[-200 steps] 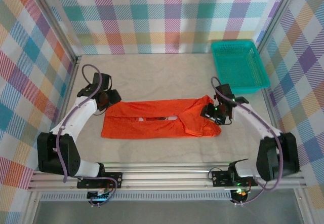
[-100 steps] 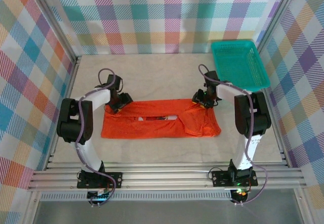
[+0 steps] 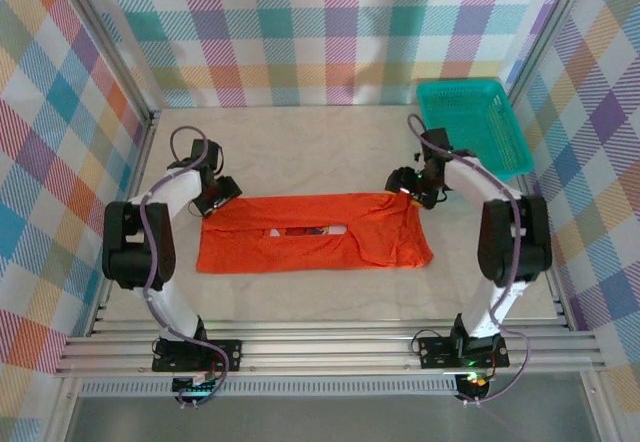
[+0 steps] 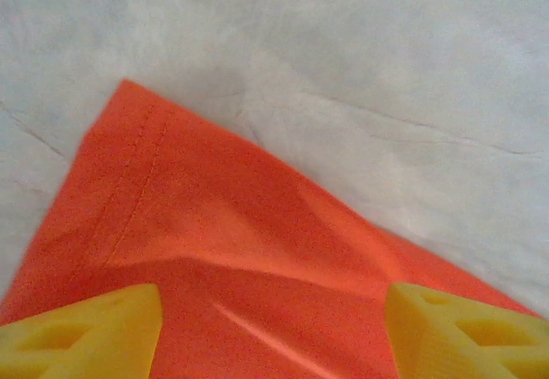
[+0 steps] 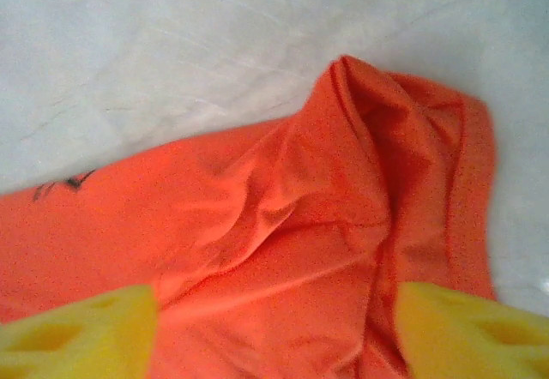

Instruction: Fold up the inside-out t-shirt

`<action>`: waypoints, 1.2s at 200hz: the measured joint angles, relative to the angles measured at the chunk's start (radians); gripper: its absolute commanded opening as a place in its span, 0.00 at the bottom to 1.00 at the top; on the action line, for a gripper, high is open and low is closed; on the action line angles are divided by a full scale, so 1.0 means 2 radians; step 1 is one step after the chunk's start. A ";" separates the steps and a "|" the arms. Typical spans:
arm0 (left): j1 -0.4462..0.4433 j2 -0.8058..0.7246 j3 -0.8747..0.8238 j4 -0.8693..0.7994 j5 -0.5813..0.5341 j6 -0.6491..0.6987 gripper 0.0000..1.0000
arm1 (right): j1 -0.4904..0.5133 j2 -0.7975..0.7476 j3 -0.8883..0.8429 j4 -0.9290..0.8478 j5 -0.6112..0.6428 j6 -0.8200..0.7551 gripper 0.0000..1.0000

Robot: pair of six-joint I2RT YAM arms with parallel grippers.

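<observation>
The inside-out t-shirt (image 3: 310,234) lies as a long orange-red band across the middle of the table, with a small dark print showing near its top edge. My left gripper (image 3: 224,191) hovers over the band's far-left corner. Its yellow fingers (image 4: 81,332) stand wide apart, and flat cloth (image 4: 214,242) shows between them with nothing pinched. My right gripper (image 3: 399,184) is over the far-right corner, open too. Rumpled cloth (image 5: 343,182) lies under its fingers (image 5: 467,332), bunched into folds towards the right edge.
A teal plastic basket (image 3: 458,85) sits at the back right, close behind the right arm. Pale cloth (image 4: 386,53) covers the table around the shirt. Plaid walls close in three sides. An aluminium rail (image 3: 320,347) runs along the near edge.
The right gripper has opened and let go of the shirt's right end, which now lies flatter. The left gripper has come down lower over the far-left corner.
</observation>
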 measured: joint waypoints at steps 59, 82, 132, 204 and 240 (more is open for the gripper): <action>-0.018 -0.081 0.010 -0.018 -0.014 0.016 0.70 | -0.012 -0.003 -0.044 -0.010 0.007 -0.067 0.98; -0.018 -0.081 -0.007 -0.023 -0.012 0.017 0.70 | -0.012 0.010 -0.050 -0.008 0.005 -0.075 0.87; -0.018 -0.081 -0.022 -0.027 -0.011 0.018 0.69 | -0.010 0.031 -0.072 0.004 -0.011 -0.084 0.59; -0.018 -0.082 -0.022 -0.027 -0.011 0.019 0.68 | 0.036 0.040 -0.072 0.017 -0.009 -0.074 0.25; -0.017 -0.084 -0.022 -0.036 -0.010 0.027 0.67 | 0.038 0.043 -0.070 0.015 -0.003 -0.072 0.00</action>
